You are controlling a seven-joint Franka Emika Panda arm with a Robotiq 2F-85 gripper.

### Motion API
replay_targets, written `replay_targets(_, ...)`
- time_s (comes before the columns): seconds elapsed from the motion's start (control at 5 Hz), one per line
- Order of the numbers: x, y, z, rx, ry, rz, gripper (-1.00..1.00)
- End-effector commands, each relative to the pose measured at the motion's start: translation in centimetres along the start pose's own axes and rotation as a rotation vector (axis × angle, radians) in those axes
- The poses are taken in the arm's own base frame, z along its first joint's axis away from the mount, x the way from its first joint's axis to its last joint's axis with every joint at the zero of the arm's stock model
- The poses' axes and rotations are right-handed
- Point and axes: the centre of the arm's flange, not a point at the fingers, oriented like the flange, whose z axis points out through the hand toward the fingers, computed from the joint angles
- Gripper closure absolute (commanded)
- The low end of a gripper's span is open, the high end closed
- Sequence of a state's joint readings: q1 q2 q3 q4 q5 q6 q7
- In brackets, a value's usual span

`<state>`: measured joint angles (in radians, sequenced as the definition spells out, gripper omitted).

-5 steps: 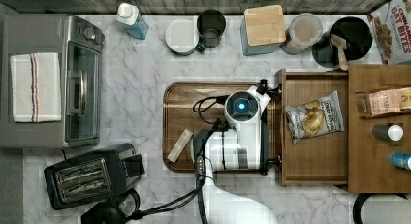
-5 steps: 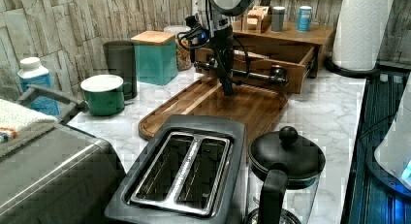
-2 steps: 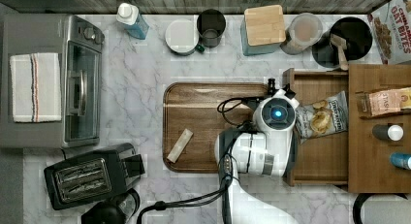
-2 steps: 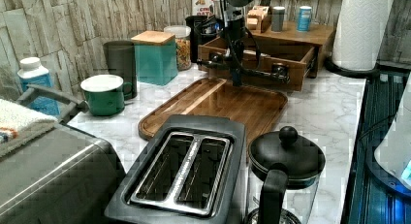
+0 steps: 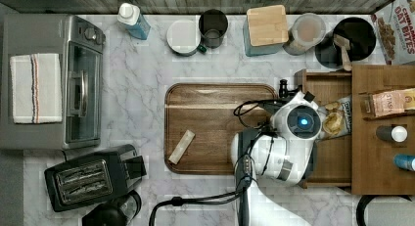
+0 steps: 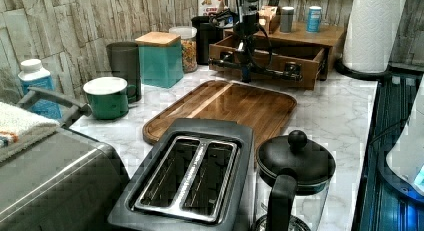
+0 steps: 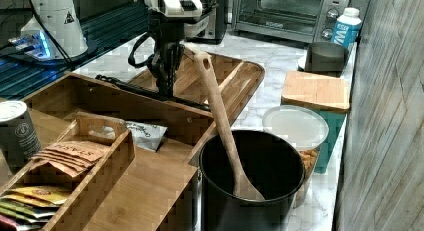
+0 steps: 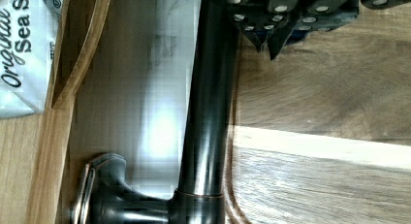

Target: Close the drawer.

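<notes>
A white marble worktop (image 5: 137,94) carries the scene. Going from the top view's left to right: a toaster oven (image 5: 80,81), a black toaster (image 5: 93,179), then a dark wooden tray (image 5: 210,123) with a small wooden block (image 5: 181,146) on it, then the arm, and the drawer (image 5: 333,157) at the top view's right, pulled out part way from under the cabinet top (image 5: 381,162). A snack bag (image 5: 337,119) lies inside the drawer. The hand (image 7: 165,73) hangs over the dark bar handle (image 8: 206,112) on the drawer front; its fingers (image 8: 271,37) are close together, apart from the bar or touching it I cannot tell. Compared with one second ago, the arm is further to the top view's right, and the drawer is pushed further in.
</notes>
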<state>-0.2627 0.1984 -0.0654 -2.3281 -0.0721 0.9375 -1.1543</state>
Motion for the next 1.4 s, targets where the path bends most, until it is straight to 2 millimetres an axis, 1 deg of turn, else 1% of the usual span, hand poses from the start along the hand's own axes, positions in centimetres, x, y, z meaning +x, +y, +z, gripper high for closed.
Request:
replay_targets(0.2, -1.5, 17.9, -6.3, -0.036, 0.128, 0.143, 1.00)
replay_targets(0.4, -1.8, 21.1, -6.2, -0.070, 0.137, 0.130, 1.00)
replay_targets(0.6, -2.6, 23.1, -7.3, -0.147, 0.119, 0.124, 1.00)
replay_targets(0.8, -3.8, 23.5, -8.5, -0.220, 0.081, 0.149, 1.00)
replay_targets(1.0, -4.6, 22.5, -8.1, -0.245, 0.114, 0.196, 1.00)
replay_targets(1.4, -4.6, 22.5, -8.1, -0.245, 0.114, 0.195, 1.00)
